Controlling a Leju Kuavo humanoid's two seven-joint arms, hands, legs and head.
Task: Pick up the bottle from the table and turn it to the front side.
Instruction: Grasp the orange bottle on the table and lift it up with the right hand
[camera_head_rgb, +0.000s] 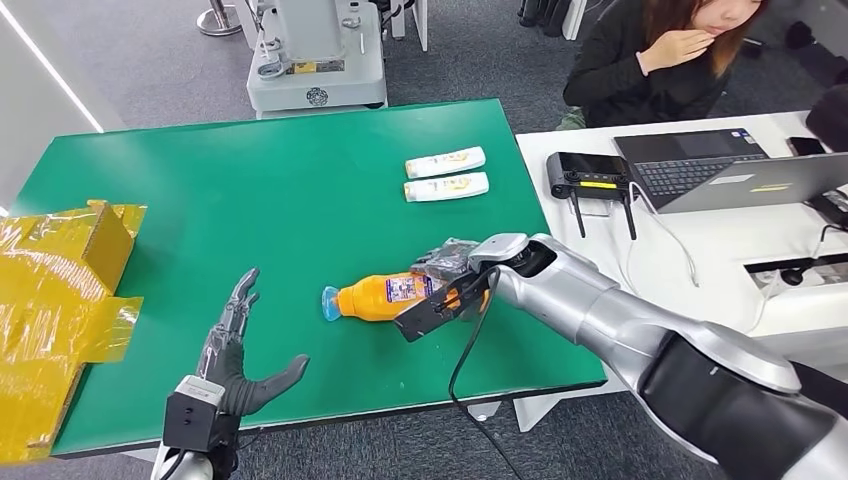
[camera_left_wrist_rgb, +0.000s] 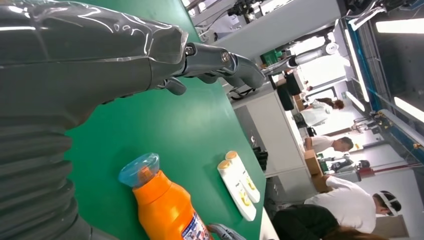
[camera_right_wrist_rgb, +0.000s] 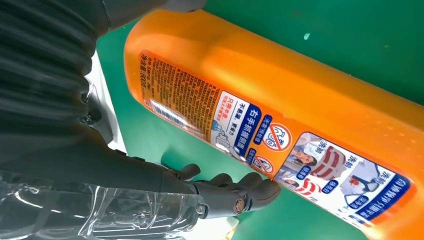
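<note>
The orange plastic bottle (camera_head_rgb: 383, 297) with a blue cap lies on its side on the green counter (camera_head_rgb: 250, 190), near-right. The right hand (camera_head_rgb: 447, 290) sits open against its base; the left hand (camera_head_rgb: 237, 355) hovers spread wide, holding nothing, at near-left.

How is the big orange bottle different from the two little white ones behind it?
The orange bottle is bigger and has a blue cap; the white bottles are slim with orange caps. The right hand is on the orange bottle; nothing touches the white bottles. All lie on their sides on the green table.
</note>
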